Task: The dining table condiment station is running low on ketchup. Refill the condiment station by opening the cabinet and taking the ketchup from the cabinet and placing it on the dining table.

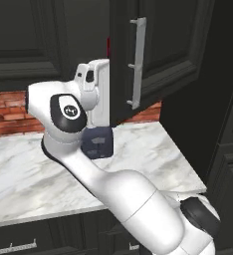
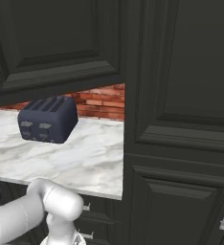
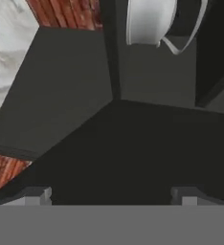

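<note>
The cabinet (image 1: 153, 55) door hangs open above the marble counter (image 1: 19, 174), silver handle (image 1: 137, 62) facing out. A sliver of red, maybe the ketchup (image 1: 108, 46), peeks past its left edge. Gripper (image 3: 112, 194) spread wide, holding nothing. Dark toaster (image 2: 48, 119) on the counter; no readable lettering anywhere.

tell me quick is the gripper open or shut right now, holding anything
gripper: open, jaws wide apart, holding nothing, facing the dark cabinet door.
</note>
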